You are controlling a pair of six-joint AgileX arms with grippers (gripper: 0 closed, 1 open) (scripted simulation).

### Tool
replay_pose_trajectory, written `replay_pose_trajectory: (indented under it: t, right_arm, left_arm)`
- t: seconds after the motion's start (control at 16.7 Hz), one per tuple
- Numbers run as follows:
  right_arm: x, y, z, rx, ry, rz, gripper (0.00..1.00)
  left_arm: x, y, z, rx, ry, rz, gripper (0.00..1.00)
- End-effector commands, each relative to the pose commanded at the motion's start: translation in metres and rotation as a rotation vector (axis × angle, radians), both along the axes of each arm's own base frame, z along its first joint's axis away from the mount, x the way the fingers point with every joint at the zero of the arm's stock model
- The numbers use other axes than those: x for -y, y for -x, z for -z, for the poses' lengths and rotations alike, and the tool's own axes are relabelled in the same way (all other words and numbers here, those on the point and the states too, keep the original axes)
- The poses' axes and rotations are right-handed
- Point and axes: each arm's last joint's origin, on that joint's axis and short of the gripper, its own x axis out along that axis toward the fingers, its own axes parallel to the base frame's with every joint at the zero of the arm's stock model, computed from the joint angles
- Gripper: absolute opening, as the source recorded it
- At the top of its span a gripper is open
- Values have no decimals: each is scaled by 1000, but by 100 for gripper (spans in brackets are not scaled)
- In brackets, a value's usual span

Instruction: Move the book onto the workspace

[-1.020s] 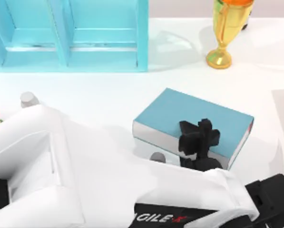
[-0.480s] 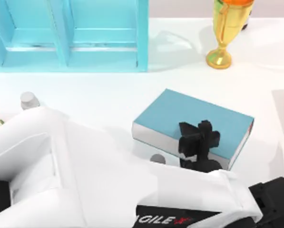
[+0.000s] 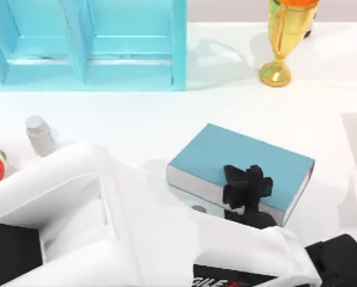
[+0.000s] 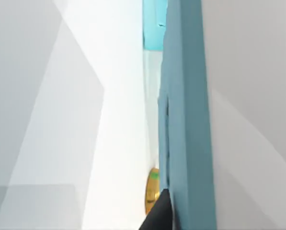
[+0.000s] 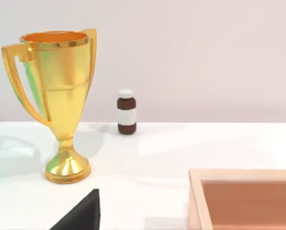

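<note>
Teal-blue book [image 3: 241, 164] held above the white surface [image 3: 136, 119], a little right of centre in the top view, its white page edges facing the near side. Left gripper [image 3: 245, 190] down over the book's near edge, dark fingers [image 3: 235, 179] closed on cover and pages. Same book [image 4: 186, 120] edge-on and very close in the left wrist view, one dark finger [image 4: 157, 215] against it. Light-blue shelf unit [image 3: 88, 42] at the far left of the surface. Gold trophy [image 3: 284, 39] at the far right, well apart from the book; again [image 5: 56, 100] in the right wrist view, with a small brown bottle [image 5: 126, 111] beyond and a wooden tray [image 5: 243, 196] nearer. Right arm's finger state: cannot tell.
</note>
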Motion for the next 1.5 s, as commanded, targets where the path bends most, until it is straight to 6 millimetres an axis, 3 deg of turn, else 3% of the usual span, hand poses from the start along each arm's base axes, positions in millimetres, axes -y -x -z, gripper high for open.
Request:
replay_pose_trajectory:
  t: [0.24,1.02,1.5]
  right_arm:
    - [0,0,0,0,0,0,100]
    - [0,0,0,0,0,0,100]
    - [0,0,0,0,0,0,100]
  left_arm:
    - [0,0,3,-1,-1,0,0]
    - [0,0,3,-1,-1,0,98]
    - [0,0,3,-1,-1,0,100]
